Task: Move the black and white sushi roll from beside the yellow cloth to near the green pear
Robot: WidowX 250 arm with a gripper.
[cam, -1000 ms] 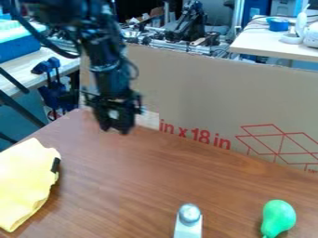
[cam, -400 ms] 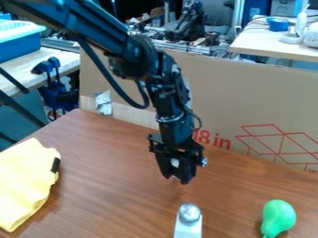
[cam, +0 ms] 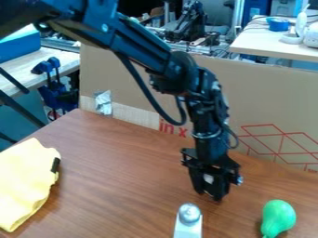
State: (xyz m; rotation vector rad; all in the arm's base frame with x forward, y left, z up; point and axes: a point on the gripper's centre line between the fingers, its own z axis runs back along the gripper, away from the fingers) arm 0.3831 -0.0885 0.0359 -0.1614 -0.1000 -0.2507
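Observation:
The black gripper [cam: 212, 195] hangs over the right part of the brown table, pointing down; whether it is open or shut I cannot tell. Just in front of it and slightly left stands a white object with a rounded silver top [cam: 189, 214], cut off by the bottom edge. To the gripper's right and nearer the camera lies a green pear-shaped object [cam: 279, 217]. A yellow cloth [cam: 25, 181] with a small black patch rests at the table's left side, far from the gripper.
Behind the brown table [cam: 118, 172] a cardboard panel [cam: 261, 93] with red print runs along the back edge. Blue clamps [cam: 46, 67] and a blue bin [cam: 18, 45] are at the left, and a lighter table [cam: 273, 42] is behind the panel.
The arm and gripper have swung from the table's back left toward the right and nearer the camera, close to the silver-topped object. The cloth and the green object have not moved.

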